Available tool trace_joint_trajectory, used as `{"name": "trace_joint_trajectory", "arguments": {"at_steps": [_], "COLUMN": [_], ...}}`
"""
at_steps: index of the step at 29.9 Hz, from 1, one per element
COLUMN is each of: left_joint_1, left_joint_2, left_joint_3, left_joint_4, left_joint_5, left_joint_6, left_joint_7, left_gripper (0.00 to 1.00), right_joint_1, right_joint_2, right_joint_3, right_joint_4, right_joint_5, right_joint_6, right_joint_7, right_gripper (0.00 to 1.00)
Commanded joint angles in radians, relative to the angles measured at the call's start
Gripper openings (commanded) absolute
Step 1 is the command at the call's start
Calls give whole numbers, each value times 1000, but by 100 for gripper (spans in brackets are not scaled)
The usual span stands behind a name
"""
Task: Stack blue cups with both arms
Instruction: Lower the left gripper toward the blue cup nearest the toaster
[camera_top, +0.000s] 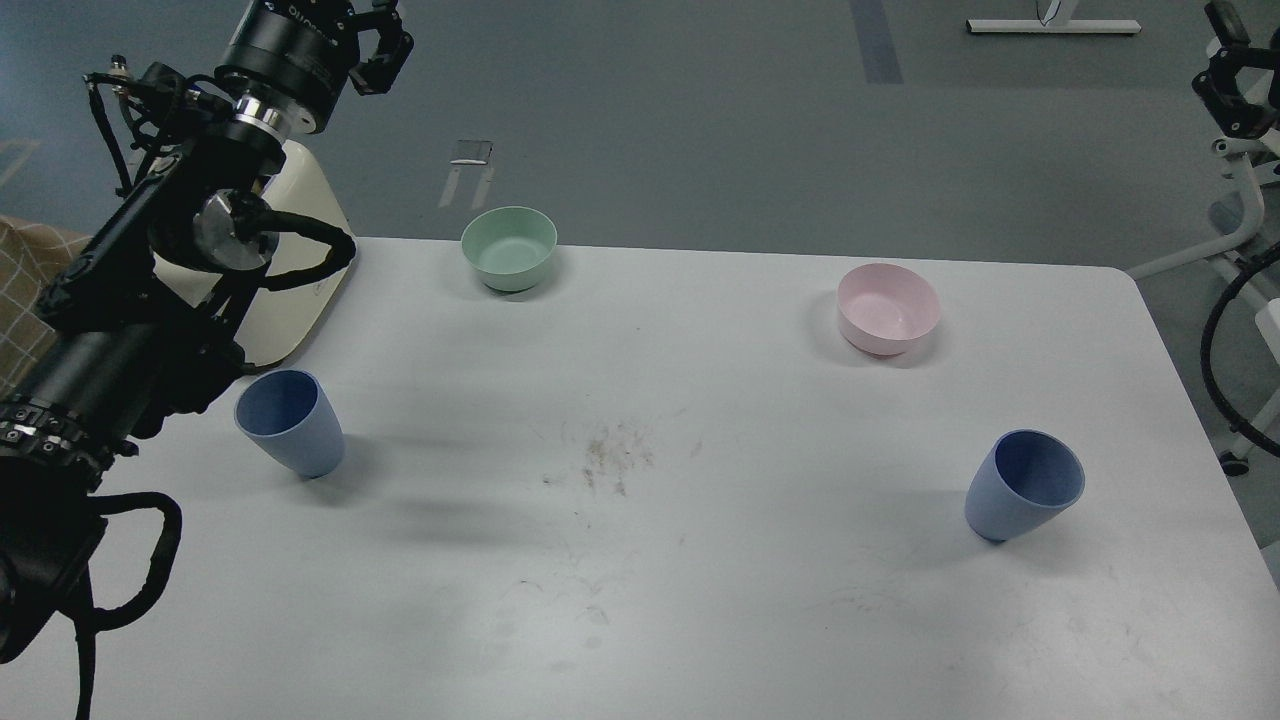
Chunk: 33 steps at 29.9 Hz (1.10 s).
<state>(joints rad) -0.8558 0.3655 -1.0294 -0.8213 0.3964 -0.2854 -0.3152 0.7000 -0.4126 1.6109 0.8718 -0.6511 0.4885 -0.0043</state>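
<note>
Currently, both blue cups stand upright and unstacked, one left (291, 422) and one right (1024, 485) of the table's central stain (605, 458). Your left gripper (380, 45) hangs raised far behind the stain, carrying nothing; whether its fingers are spread cannot be told, and the right gripper shows at the top right edge of the view.

A white table (700, 560) with rounded corners fills most of the view; its top is scuffed, with a patch of brownish smudges (605, 460) near the middle. Beyond it lies a grey floor (700, 130), crossed by a darker blue-grey stripe (875, 40) near the top. A small silvery marking (470, 170) sits on the floor behind the table. At the top right stands the white foot of a stand (1052, 25). A white frame on castors (1235, 270) stands just beside the table's right edge. The light is soft and even, throwing faint shadows.
</note>
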Motion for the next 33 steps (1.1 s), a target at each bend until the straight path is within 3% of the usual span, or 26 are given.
{"name": "trace_joint_trajectory", "arguments": {"at_steps": [1,13,21,24,26,29,33], "left_joint_1": [11,11,52,115,188,262,492], "left_joint_2": [-2,20,69,121,212,293,482], "left_joint_3": [2,-5,2,6,9,9,-17], "left_joint_4": [-1,1,-36,-163,-315,-406,-596], "left_joint_5": [-1,-7,7,38,129,236,525], "left_joint_6": [-1,-3,-9,32,81,83,106], "left_joint_7": [-10,2,-21,-35,-36,-41,-128], "left_gripper": [98,98,97,97,97,97,85], "right_joint_1": [-5,-4,-5,-14,-39,-47,-63], "right_joint_2": [-5,-15,-15,-18,-18,-18,-18], "right_joint_3": [14,20,23,46,73,90,96], "right_joint_4": [1,-10,-5,-5,1,3,3], "right_joint_5": [1,2,2,2,10,18,42], "right_joint_6": [0,0,0,0,0,0,0], "right_joint_7": [0,-2,0,0,0,1,0], "right_gripper": [100,100,100,100,100,100,100]}}
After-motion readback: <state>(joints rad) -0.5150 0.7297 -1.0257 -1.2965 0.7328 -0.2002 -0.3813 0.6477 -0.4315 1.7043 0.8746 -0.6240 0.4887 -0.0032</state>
